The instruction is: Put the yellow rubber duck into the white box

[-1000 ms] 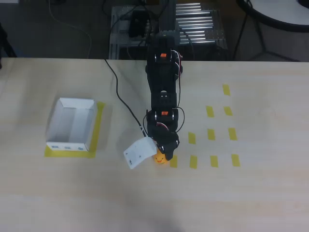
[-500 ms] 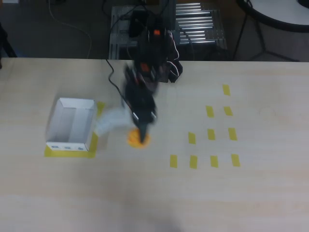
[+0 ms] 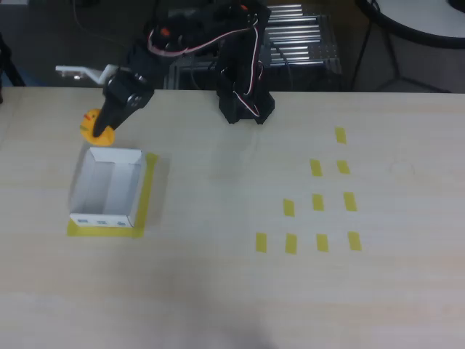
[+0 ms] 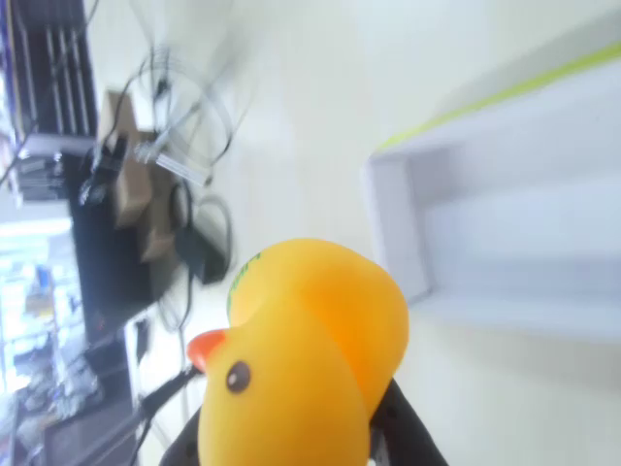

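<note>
While gripper (image 3: 102,131) pinches yellow rubber duck (image 3: 92,125) | beside white box (image 3: 107,188) far wall | tape squares (image 3: 317,202) well apart

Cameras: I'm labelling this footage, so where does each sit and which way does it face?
Overhead view: fixed above the table, looking down; the arm and tool show.
Wrist view: rides on the arm, looking along the tool; dark finger tips show.
Shared: the yellow rubber duck and the white box.

White box (image 3: 109,190) open-topped, interior bare; thin upright walls only barrier; surrounding table (image 3: 218,291) unobstructed.
</note>
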Robot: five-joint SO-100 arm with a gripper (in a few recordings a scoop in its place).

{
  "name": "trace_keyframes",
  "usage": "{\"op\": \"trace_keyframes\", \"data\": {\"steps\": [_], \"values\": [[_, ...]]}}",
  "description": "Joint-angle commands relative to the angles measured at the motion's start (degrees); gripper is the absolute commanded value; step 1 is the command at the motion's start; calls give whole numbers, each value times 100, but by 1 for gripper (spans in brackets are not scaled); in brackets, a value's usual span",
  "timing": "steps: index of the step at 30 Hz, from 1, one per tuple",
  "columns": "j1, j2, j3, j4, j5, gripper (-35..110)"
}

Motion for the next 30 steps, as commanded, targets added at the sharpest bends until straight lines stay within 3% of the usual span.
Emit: {"op": "trace_keyframes", "data": {"steps": [1, 7, 20, 28, 30], "values": [[431, -439, 492, -1072, -334, 0], [545, -1406, 62, -844, -290, 0], [290, -3270, -2487, 1477, 290, 0], [193, -4008, -3234, 1644, 202, 1], [176, -4122, -3287, 1635, 141, 9]]}}
